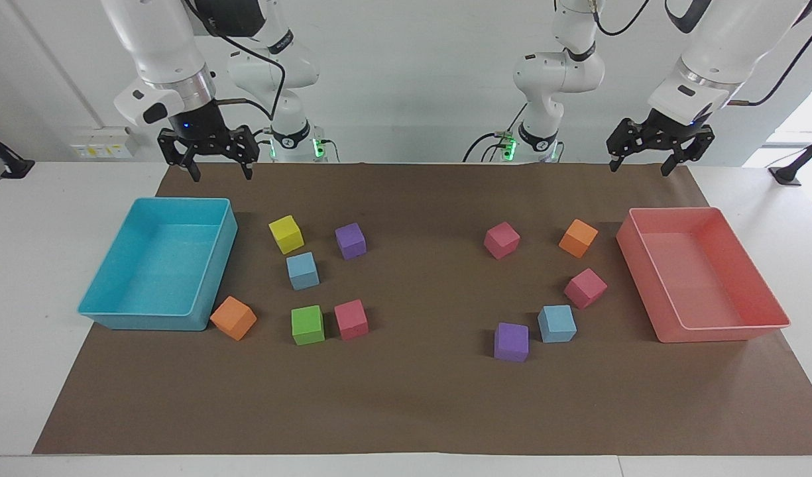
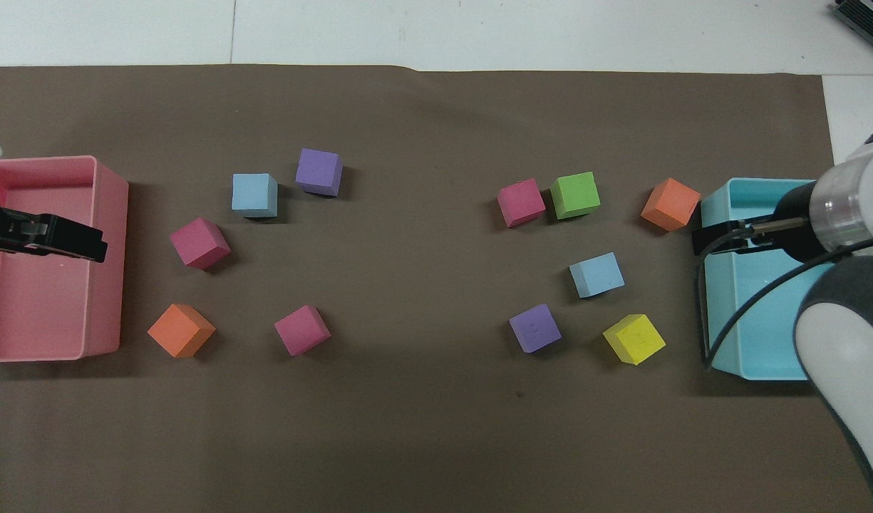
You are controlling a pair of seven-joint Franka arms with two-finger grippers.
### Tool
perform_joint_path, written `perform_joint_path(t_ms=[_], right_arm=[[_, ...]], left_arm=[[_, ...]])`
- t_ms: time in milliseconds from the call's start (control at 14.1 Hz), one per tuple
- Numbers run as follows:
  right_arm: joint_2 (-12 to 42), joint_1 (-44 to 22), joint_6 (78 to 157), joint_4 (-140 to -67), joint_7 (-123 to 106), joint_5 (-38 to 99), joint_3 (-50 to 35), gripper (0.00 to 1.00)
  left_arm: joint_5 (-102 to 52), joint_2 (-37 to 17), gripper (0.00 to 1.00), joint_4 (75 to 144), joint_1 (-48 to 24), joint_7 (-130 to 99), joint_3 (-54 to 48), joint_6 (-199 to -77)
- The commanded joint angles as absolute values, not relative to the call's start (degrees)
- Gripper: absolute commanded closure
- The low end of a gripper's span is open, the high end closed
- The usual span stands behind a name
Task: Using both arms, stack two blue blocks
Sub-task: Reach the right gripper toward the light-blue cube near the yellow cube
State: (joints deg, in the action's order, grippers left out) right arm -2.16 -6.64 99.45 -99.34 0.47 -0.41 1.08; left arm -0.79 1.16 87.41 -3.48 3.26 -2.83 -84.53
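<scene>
One blue block (image 1: 302, 270) lies on the brown mat between a yellow block (image 1: 286, 234) and a green block (image 1: 307, 324); it also shows in the overhead view (image 2: 596, 274). The other blue block (image 1: 557, 323) lies beside a purple block (image 1: 512, 342), toward the left arm's end; it also shows in the overhead view (image 2: 254, 194). My right gripper (image 1: 220, 173) is open and empty, up in the air over the turquoise tray's inner edge (image 2: 701, 242). My left gripper (image 1: 641, 167) is open and empty, waiting raised over the pink tray (image 2: 94, 249).
The turquoise tray (image 1: 147, 323) stands at the right arm's end, the pink tray (image 1: 724, 333) at the left arm's end. Several other blocks lie scattered: purple (image 1: 350, 240), pink (image 1: 351, 319), orange (image 1: 233, 318), pink (image 1: 502, 240), orange (image 1: 578, 238), pink (image 1: 585, 288).
</scene>
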Motion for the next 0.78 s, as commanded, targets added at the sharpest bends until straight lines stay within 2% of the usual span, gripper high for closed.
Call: perform_joint_path(t_ms=[0,213,497,711], right_arm=[[2.44,-7.82,105.53,-100.89,-3.50,0.88,1.05,0.00],[7.72,-8.69,110.99,-101.60,-8.59,2.28,0.79,0.00],[8.00,-10.01,118.46,-109.41,-14.21,2.55,0.79,0.00],[8.00,-11.69,126.89,-116.52,-17.23,2.64,0.79,0.00]], left_arm=[[-1.23,1.76,0.00,87.36,-3.08,4.13,-3.08,-83.58],[-1.23,1.76,0.00,87.36,-3.08,4.13,-2.99,-83.67],[-1.23,1.76,0.00,87.36,-3.16,4.13,-2.99,-83.67],[-1.23,1.76,0.00,87.36,-3.16,4.13,-3.08,-83.76]])
